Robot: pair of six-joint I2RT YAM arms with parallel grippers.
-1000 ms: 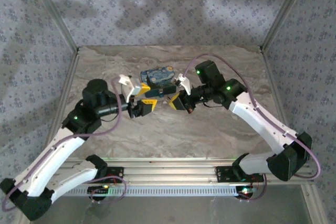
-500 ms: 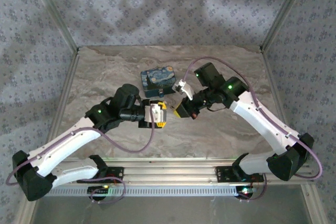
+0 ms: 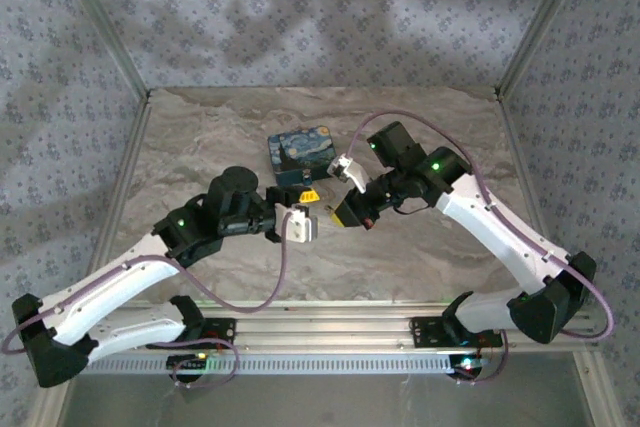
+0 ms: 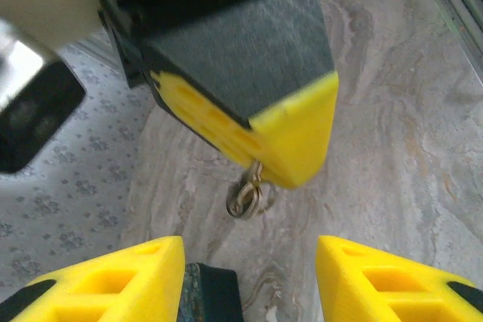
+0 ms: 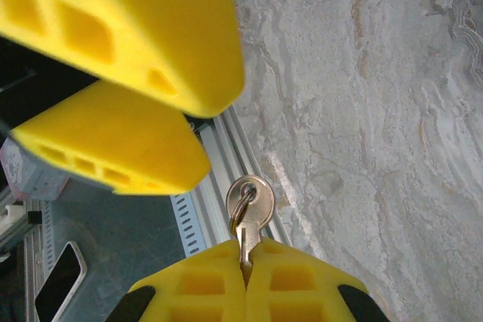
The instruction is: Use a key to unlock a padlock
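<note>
Compared with a second ago, the left fingers (image 3: pixel 308 197) are no longer working beside the blue box (image 3: pixel 298 150). They are now sitting nearer the middle of the tabletop (image 3: pixel 430 137), rolled so that one finger is stacked over the other, while the right fingers (image 3: pixel 346 214) are sitting slightly closer to the near edge. The key (image 5: pixel 250 197) is hanging in the air over the middle of the tabletop, a little toward the near edge. The right fingers are pressing fully together on its blade, leaving only the round bow and its key ring (image 4: pixel 247 197) sticking out past the tips. With the blade buried like that, the key is probably being offered bow-first for a regrip rather than for insertion. The left fingers are facing it from just beside the right tips, standing half apart with bare tabletop showing through the gap and gripping nothing I can make out. A dark shape (image 4: pixel 210 292) is showing low beside one left finger; whether that is the padlock or the blue box I cannot tell.
</note>
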